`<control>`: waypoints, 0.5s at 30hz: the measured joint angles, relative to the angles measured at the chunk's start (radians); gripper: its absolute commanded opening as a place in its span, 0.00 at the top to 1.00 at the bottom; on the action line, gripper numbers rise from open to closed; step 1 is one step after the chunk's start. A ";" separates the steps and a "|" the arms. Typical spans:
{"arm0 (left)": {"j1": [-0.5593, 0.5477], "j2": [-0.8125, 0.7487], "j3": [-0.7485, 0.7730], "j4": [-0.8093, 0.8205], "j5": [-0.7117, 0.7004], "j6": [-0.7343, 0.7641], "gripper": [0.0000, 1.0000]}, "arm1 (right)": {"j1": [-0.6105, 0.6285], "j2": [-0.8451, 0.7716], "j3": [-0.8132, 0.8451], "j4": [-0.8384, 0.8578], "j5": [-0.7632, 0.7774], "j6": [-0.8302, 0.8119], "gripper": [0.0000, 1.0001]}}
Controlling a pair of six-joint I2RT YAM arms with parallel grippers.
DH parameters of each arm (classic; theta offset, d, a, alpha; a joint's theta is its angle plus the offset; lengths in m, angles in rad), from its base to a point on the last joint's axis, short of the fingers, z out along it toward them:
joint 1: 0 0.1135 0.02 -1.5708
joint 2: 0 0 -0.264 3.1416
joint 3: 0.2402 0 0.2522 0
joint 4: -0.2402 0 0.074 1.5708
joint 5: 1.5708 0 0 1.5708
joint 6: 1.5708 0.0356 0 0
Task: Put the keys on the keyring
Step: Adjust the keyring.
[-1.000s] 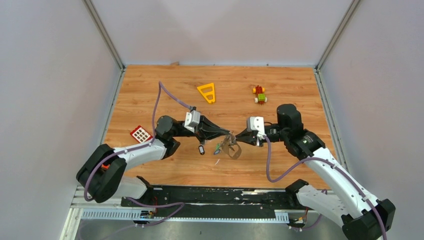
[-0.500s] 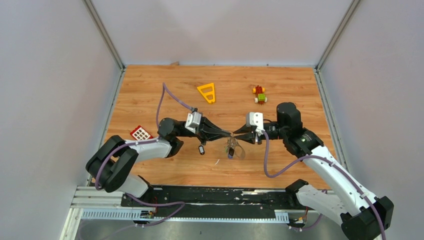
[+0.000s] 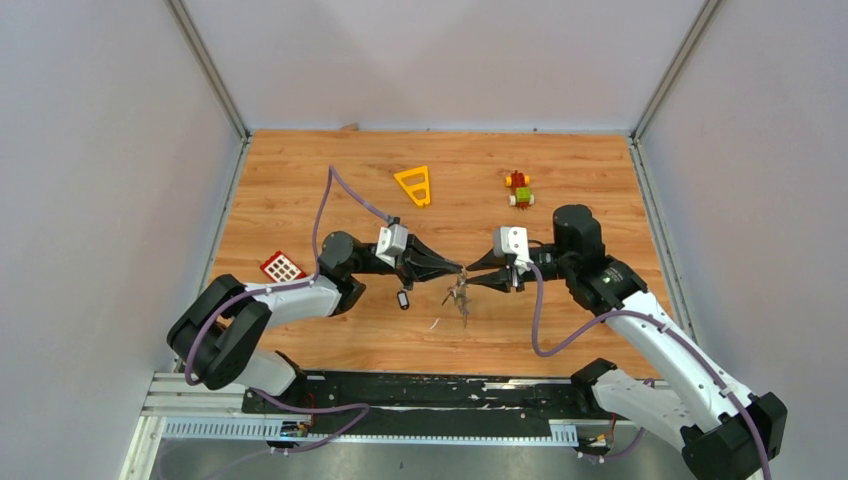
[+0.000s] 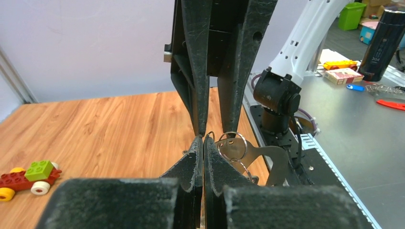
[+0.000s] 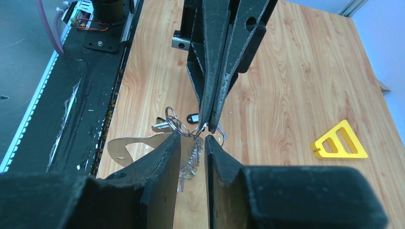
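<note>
Silver D-shaped metal keyring (image 5: 138, 143) with small tagged keys (image 5: 191, 164) hangs beneath both tips: left gripper (image 4: 203, 140) pressed together, right gripper (image 5: 192, 140) astride the keys, grip indeterminable.

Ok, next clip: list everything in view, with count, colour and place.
keys: one bunch, silver with some green, hanging between the two arms' fingertips
keyring: one, silver-grey, hanging with the bunch
black key tag: one, on the table left of the bunch
triangle frame: one, yellow, far centre
toy block figure: one, red, green and yellow, far right
grid tile: one, red and white, left side
table: one, wood grain
left gripper: fingers pressed together at the bunch
right gripper: fingers slightly apart, facing the left one
</note>
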 measured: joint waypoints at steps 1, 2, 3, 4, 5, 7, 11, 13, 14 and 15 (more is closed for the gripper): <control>0.000 0.000 0.000 -0.007 -0.004 0.003 1.00 | 0.000 0.001 0.000 0.001 -0.003 0.000 0.75; 0.000 0.000 0.000 -0.012 -0.007 0.006 1.00 | 0.000 0.002 0.000 0.002 -0.004 0.000 0.76; 0.000 0.000 0.000 -0.019 -0.010 0.010 1.00 | 0.000 0.003 0.000 0.002 -0.005 0.001 0.77; 0.000 0.000 0.000 -0.024 -0.013 0.013 1.00 | 0.000 0.005 0.000 0.002 -0.004 0.001 0.79; 0.000 0.000 0.000 -0.025 -0.014 0.014 1.00 | 0.000 0.007 0.000 0.004 -0.003 0.004 0.80; 0.000 0.000 0.000 -0.025 -0.015 0.014 1.00 | 0.000 0.010 0.000 0.007 0.002 0.006 0.82; 0.000 0.000 0.000 -0.017 -0.015 0.005 1.00 | 0.000 0.015 0.000 0.019 0.021 0.016 0.84; 0.002 0.001 0.000 -0.005 -0.014 -0.007 1.00 | 0.002 0.018 0.000 0.026 0.029 0.023 0.85; 0.003 0.003 0.000 0.006 -0.014 -0.014 1.00 | 0.004 0.019 0.000 0.028 0.036 0.026 0.85; 0.004 0.006 0.000 0.019 -0.014 -0.023 1.00 | 0.006 0.021 0.000 0.030 0.045 0.028 0.86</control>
